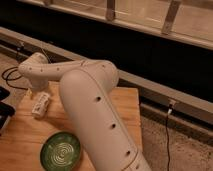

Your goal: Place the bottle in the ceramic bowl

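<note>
Pale wood worktop (126,102) w/ a dark item (4,114) at its left edge (only part shows). Black cable (10,76) looped beyond, far left. Thin wire (167,134) hangs from grey wall rail (150,86), rt side, over speckled floor (187,150).

Dim, warm light; the gripper (31,93) hangs shadowed at far left.

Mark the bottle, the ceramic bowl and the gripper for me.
bottle (40,105), camera view, its label.
ceramic bowl (61,151), camera view, ringed inside.
gripper (31,91), camera view, lower end, just behind the bottle.
</note>
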Controlling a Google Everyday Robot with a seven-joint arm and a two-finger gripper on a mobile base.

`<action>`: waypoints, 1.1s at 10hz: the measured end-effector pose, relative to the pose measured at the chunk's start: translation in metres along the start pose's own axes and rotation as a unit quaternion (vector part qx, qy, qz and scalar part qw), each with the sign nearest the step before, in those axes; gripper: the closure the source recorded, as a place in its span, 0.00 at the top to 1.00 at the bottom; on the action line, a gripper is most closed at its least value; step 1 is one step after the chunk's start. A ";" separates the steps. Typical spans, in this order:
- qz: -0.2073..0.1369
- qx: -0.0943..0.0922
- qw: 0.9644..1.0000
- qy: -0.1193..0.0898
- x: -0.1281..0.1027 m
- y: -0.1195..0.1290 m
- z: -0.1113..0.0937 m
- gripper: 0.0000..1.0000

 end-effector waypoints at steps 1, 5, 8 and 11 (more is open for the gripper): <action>0.002 -0.002 1.000 0.005 0.002 0.002 0.005 0.65; 0.000 -0.004 1.000 0.006 0.002 0.004 0.004 0.65; -0.002 -0.017 1.000 0.020 0.003 0.009 0.020 0.65; -0.008 -0.033 0.999 0.039 0.005 0.022 0.045 0.65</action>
